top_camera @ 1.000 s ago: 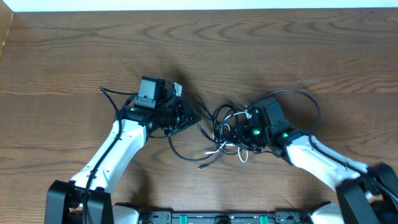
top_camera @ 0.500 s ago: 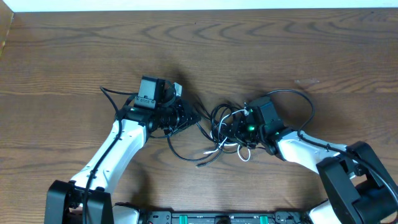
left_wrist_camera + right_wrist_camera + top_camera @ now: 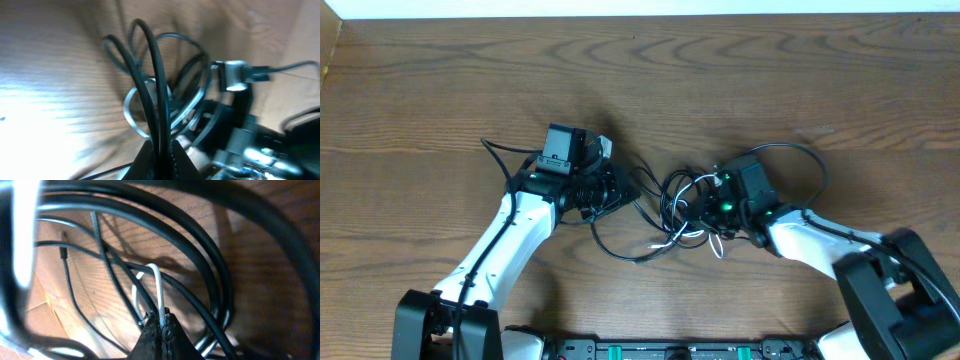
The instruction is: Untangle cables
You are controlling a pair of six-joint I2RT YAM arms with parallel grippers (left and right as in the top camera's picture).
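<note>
Barely beginning: leaving the tangle [image 3: 688,210] knotted mid-surface [image 3: 770,90], separating nothing yet. Pinching a black cable [image 3: 159,90] with the left end effector [image 3: 160,149], left of the tangle; pinching the white cable [image 3: 158,285] with the right end effector [image 3: 160,321], right of it.

The overhead camera is looking straight down on the table [image 3: 740,70] from well above, taking in both arms [image 3: 510,235]. The left wrist camera is peering past its own fingers [image 3: 144,161] at the cables [image 3: 159,90], close up. The right wrist camera is sitting even nearer (loops are filling its frame); all three are sharing that tangle.
</note>
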